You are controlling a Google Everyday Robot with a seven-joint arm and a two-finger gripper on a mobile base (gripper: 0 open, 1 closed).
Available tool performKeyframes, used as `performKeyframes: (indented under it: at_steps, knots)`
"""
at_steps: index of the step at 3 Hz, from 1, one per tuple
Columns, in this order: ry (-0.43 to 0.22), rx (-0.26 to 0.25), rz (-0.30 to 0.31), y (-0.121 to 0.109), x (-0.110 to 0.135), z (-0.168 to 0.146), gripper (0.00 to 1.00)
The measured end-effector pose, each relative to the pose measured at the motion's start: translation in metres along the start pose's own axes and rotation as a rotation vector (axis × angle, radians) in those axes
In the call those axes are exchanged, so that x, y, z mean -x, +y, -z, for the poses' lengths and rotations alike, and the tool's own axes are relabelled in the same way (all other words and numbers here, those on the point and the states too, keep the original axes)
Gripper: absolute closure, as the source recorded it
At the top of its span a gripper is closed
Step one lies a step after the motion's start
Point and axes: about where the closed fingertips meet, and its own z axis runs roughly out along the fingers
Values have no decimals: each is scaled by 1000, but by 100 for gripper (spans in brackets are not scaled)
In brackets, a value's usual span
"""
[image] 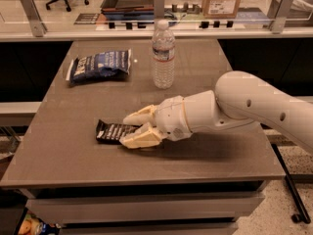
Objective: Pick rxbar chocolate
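Rows of white lettering run across the glossy black wrapper of the small flat rxbar chocolate, which lies flat on the brown rectangular worktop, towards its front left. The cream two-finger tool sits low over the bar's right end, reaching in from the right at the end of a thick, smooth white robot arm. The tool has closed. Its two fingers are shut, one along the far edge of the bar and one along the near edge, with the bar's right end between them. Whether the pads press on the wrapper cannot be told. A clear plastic water bottle with a white cap stands upright behind the tool, near the middle of the worktop. A crinkled blue-and-white snack bag lies to the bottle's left, well apart from the bar.
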Motion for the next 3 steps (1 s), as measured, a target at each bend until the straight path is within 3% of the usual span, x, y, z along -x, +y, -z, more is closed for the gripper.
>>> performKeyframes:
  at_steps: [1,3]
  knots:
    - [-31,15,16,-2,10,3,100]
    - [-97,-28,106,-10,53,39,100]
